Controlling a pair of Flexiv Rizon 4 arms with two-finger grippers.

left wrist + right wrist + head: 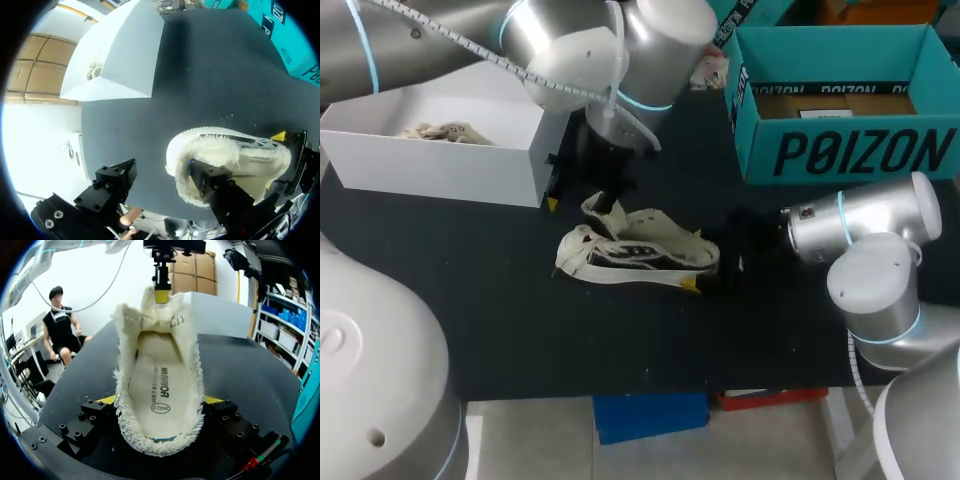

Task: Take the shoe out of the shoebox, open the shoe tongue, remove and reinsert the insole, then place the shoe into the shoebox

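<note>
A cream shoe [640,255] with a fleece lining lies in the middle of the black table. In the right wrist view I look from the heel into the shoe [160,340], onto its printed insole [159,390]. My right gripper [712,278] straddles the heel, its yellow fingertips [107,400] pressed against both sides. My left gripper [582,200] hangs at the toe end, open. One of its fingers [212,180] is over the shoe's fleece edge [250,160], the other over bare table. A yellow tip [161,294] of it stands at the raised tongue's top.
The teal shoebox [840,150] stands open at the back right, with cardboard inside. A white box [440,165] holding crumpled cream material sits at the back left, close behind my left gripper. Bare black table [520,340] lies in front of the shoe.
</note>
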